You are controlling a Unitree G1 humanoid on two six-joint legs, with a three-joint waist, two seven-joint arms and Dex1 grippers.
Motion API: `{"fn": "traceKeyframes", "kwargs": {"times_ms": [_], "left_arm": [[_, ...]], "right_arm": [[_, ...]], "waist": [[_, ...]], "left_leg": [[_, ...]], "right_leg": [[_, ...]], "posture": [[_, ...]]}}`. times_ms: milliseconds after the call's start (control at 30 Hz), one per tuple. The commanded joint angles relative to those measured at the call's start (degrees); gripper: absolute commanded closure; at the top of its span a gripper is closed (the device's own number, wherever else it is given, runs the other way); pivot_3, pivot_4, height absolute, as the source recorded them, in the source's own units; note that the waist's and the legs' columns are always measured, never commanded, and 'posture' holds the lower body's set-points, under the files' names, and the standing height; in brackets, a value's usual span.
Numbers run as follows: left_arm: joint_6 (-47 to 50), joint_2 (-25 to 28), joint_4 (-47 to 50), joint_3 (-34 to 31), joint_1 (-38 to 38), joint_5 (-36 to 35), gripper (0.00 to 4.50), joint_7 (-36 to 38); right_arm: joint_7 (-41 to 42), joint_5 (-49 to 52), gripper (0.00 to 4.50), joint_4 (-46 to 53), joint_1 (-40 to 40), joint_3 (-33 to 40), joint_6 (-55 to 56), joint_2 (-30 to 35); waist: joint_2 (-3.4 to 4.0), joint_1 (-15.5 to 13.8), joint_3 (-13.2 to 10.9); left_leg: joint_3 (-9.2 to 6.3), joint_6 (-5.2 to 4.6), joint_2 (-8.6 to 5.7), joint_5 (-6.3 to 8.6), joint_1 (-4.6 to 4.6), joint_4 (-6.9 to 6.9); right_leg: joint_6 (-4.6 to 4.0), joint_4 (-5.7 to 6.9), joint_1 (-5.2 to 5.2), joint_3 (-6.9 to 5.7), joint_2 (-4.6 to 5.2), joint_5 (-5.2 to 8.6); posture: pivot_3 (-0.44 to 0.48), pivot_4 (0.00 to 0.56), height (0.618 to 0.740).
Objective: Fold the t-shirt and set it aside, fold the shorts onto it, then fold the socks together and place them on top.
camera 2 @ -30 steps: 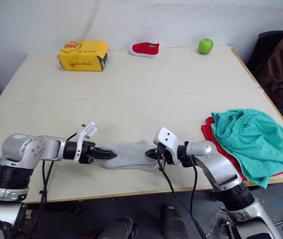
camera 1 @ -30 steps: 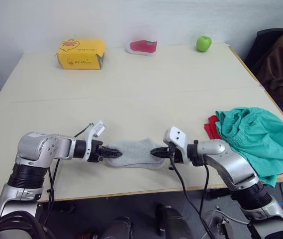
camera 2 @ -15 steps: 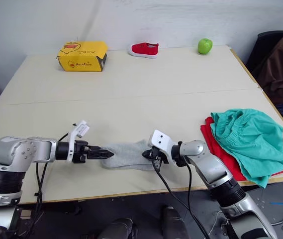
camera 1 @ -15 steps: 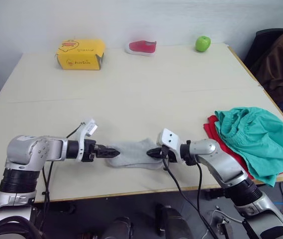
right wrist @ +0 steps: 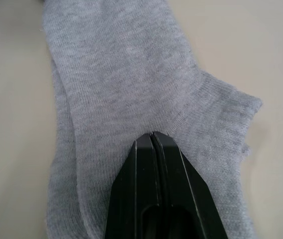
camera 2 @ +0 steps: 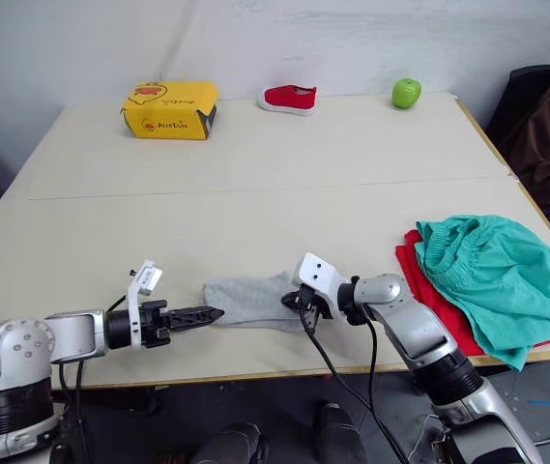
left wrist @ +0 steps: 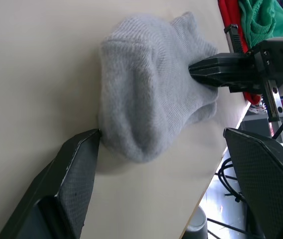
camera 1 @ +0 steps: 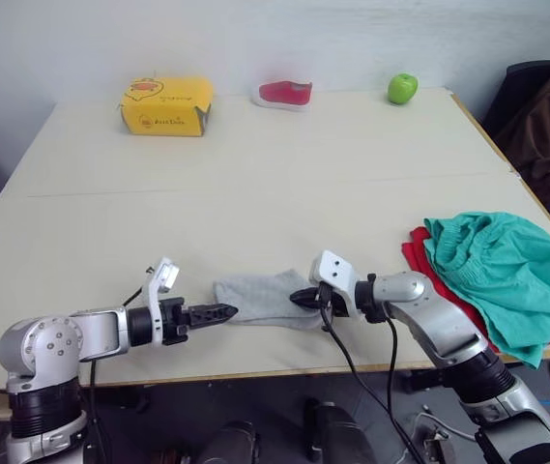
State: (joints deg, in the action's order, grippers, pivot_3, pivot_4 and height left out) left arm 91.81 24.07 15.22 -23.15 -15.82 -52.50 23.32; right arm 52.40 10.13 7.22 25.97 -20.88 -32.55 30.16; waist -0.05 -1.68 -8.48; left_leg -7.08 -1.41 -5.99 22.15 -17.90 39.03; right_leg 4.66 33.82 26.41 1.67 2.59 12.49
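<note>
Pulled back from the socks (camera 1: 263,296), the left gripper (camera 1: 218,311) is spread wide. At the near edge, they are pressed down by the right gripper (camera 1: 303,297) and could be dragged crooked.

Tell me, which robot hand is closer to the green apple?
The right one. The right gripper rests on the grey socks at the table's near edge, on the apple's side. The left gripper sits farther left, just off the socks, open.
</note>
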Motion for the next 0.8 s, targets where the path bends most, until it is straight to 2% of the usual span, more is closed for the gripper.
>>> {"fn": "traceKeyframes", "kwargs": {"times_ms": [33, 100, 200, 333, 433, 467, 633, 733, 800], "left_arm": [[0.7, -4.1, -0.2, -1.2, -0.4, -0.3, 0.53, -3.4], [0.7, -4.8, 1.4, -2.1, -0.5, -1.9, 0.91, -4.4], [0.7, -5.0, 1.8, -3.3, -1.4, -4.2, 1.83, -6.8], [0.7, -2.5, 3.3, -2.3, -4.1, -9.2, 3.03, -9.2], [0.7, 1.1, 4.6, 2.0, -7.2, -11.3, 4.02, -10.2], [0.7, 2.5, 5.1, 4.0, -8.2, -11.0, 4.23, -10.5], [0.5, 7.7, 6.1, 13.5, -12.7, -7.5, 4.23, -7.9], [-5.7, 11.1, 5.0, 26.1, -17.0, -0.8, 4.23, -3.6], [-11.6, 12.5, 3.6, 32.3, -18.9, 3.6, 4.23, 0.2]], "right_arm": [[0.5, -1.0, 4.5, -0.4, -1.0, -0.5, -0.8, 1.1], [0.5, -1.1, 4.5, -0.3, -1.1, -0.5, -0.6, 1.2], [0.5, -1.0, 4.5, -0.1, -1.3, -0.3, -0.7, 1.4], [0.3, -1.2, 4.5, 0.2, -1.9, -0.4, -0.6, 1.6], [0.3, -1.3, 4.5, 0.4, -2.2, -0.6, -0.5, 1.6], [0.2, -1.3, 4.5, 0.6, -2.3, -0.6, -0.5, 1.6], [-0.1, -1.3, 4.5, 1.0, -2.5, -0.8, -0.9, 1.3], [0.0, -1.3, 4.5, 0.9, -2.6, -0.7, -0.8, 1.7], [0.1, -1.5, 4.5, 0.7, -2.6, -0.7, -0.6, 1.9]], "waist": [[-0.02, 0.0, 0.0], [-0.02, 0.0, 0.0], [-0.04, 0.2, 0.0], [-0.05, 0.2, 0.0], [-0.05, 0.2, 0.0], [-0.05, 0.2, 0.0], [-0.05, 0.3, 0.0], [-0.08, 0.2, 0.0], [-0.08, 0.2, 0.0]], "left_leg": [[0.0, 0.0, 0.0, 0.0, 0.0, 0.0], [0.0, 0.01, 0.0, 0.0, -0.01, 0.01], [0.0, 0.03, 0.02, 0.01, -0.03, 0.0], [-0.01, 0.06, 0.04, 0.02, -0.06, 0.0], [-0.01, 0.06, 0.04, 0.02, -0.06, 0.0], [-0.01, 0.07, 0.03, 0.03, -0.06, 0.0], [0.0, 0.09, 0.04, 0.03, -0.06, -0.05], [0.0, 0.09, 0.04, 0.03, -0.07, -0.04], [-0.01, 0.1, 0.02, 0.02, -0.07, -0.04]], "right_leg": [[0.0, 0.0, 0.01, -0.01, 0.0, 0.0], [0.0, 0.0, 0.02, 0.0, 0.0, 0.0], [0.0, 0.0, 0.07, 0.0, -0.02, 0.0], [0.0, 0.0, 0.1, -0.02, -0.04, 0.0], [0.0, -0.01, 0.09, -0.01, -0.04, 0.0], [0.0, -0.01, 0.1, -0.01, -0.04, 0.0], [0.0, -0.02, 0.11, 0.0, -0.06, 0.0], [-0.01, -0.03, 0.12, -0.01, -0.07, 0.0], [0.0, -0.05, 0.09, 0.0, -0.05, 0.0]], "posture": [[0.0, 0.15, 0.74], [0.0, 0.15, 0.74], [0.0, 0.15, 0.74], [0.0, 0.15, 0.74], [0.0, 0.15, 0.74], [0.0, 0.15, 0.74], [0.0, 0.15, 0.74], [0.0, 0.15, 0.74], [0.0, 0.15, 0.74]]}}
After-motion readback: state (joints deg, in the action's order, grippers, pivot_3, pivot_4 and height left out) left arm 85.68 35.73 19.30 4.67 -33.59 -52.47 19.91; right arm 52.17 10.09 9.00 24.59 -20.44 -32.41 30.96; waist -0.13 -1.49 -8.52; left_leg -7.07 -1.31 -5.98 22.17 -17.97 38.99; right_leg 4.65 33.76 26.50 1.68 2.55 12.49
